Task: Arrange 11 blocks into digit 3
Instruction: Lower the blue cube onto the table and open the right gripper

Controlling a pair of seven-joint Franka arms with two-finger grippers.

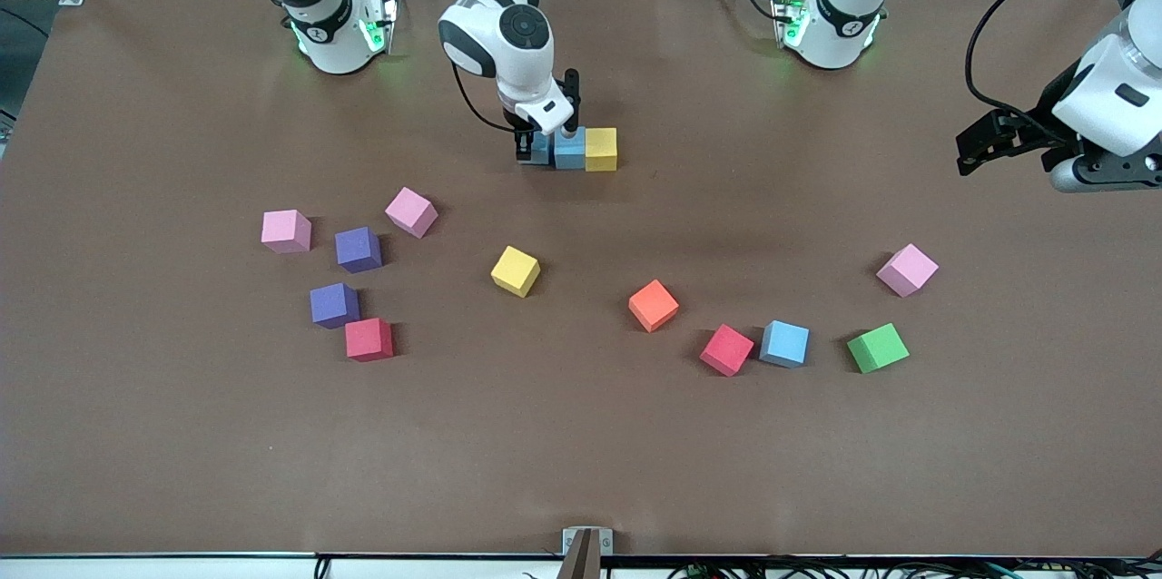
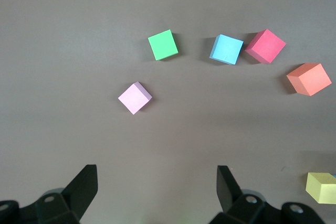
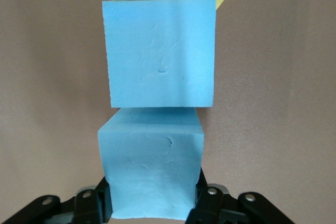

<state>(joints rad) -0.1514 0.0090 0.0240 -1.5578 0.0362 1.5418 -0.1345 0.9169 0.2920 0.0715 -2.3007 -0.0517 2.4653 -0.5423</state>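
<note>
My right gripper (image 1: 536,148) is shut on a light blue block (image 3: 151,171), low at the table near the robots' bases. That block sits in line with a second light blue block (image 1: 569,150) and a yellow block (image 1: 601,149), as a short row. Nearer the front camera lie loose blocks: yellow (image 1: 516,271), orange (image 1: 654,305), red (image 1: 727,348), light blue (image 1: 784,343), green (image 1: 878,348), two purple (image 1: 358,249) (image 1: 334,305) and another red (image 1: 369,339). My left gripper (image 1: 976,148) hangs open and empty over the left arm's end of the table, waiting.
Three pink cubes lie among the loose blocks: two (image 1: 286,230) (image 1: 411,211) beside the purple ones and one (image 1: 907,269) near the green block. The brown table (image 1: 581,452) runs wide toward the front camera.
</note>
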